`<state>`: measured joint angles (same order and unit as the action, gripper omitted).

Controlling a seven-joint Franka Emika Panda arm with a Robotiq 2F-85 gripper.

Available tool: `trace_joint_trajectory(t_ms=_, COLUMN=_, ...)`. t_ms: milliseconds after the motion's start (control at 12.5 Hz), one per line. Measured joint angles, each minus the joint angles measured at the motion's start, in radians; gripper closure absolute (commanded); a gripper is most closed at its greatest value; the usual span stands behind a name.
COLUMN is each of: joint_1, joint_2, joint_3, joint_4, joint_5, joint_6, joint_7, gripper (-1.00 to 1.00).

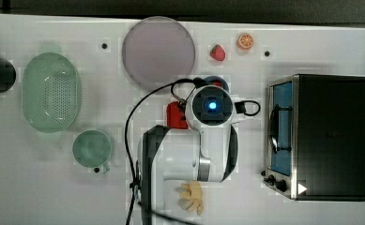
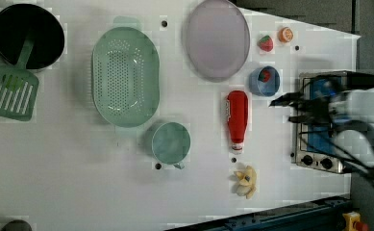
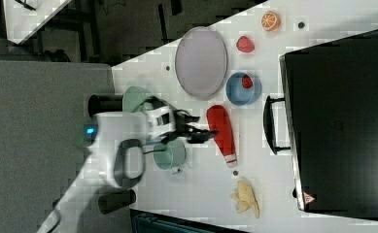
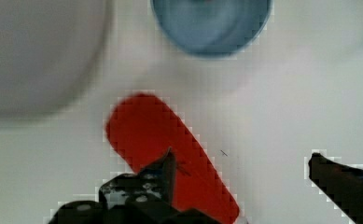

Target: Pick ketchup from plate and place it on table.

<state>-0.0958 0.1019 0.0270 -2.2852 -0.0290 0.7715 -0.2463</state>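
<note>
The ketchup (image 2: 237, 118) is a slim red bottle lying flat on the white table (image 1: 311, 42), its white cap pointing away from the plate. The pale lilac plate (image 2: 217, 38) is bare and sits just beyond the bottle's base. My gripper (image 4: 242, 158) hangs above the bottle with its fingers spread wide, open and holding nothing. In the wrist view one black finger (image 4: 163, 175) overlaps the ketchup (image 4: 160, 144); the other finger stands over bare table. In the top view the arm covers most of the ketchup (image 1: 175, 115). The right view shows the gripper (image 3: 203, 133) beside the ketchup (image 3: 221, 131).
A small blue dish (image 2: 264, 82) holding a strawberry sits beside the plate. A loose strawberry (image 1: 217, 52) and an orange slice (image 1: 245, 41) lie near the far edge. A green colander (image 1: 51, 91), a green cup (image 1: 92, 148), a banana (image 1: 193, 197) and a toaster oven (image 1: 321, 136) surround the work area.
</note>
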Motion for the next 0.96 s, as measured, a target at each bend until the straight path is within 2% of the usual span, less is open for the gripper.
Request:
trace_joint_trajectory(t_ms=480, joint_1=-0.004, joint_2=-0.188, joint_3=-0.001, joint_4=0.323, joint_5=0.002, joint_6=-0.460, joint_7=0.186, gripper=-1.00)
trace_joint_trajectory(t_ms=720, joint_1=-0.006, joint_2=-0.192, joint_3=0.010, joint_4=0.447, joint_5=0.004, joint_6=-0.553, joint_7=0.214, gripper=-1.00)
trace_joint_trajectory(t_ms=960, joint_1=-0.004, joint_2=-0.191, joint_3=0.008, joint_4=0.515, joint_5=0.007, joint_6=-0.674, joint_7=0.216, gripper=-1.00)
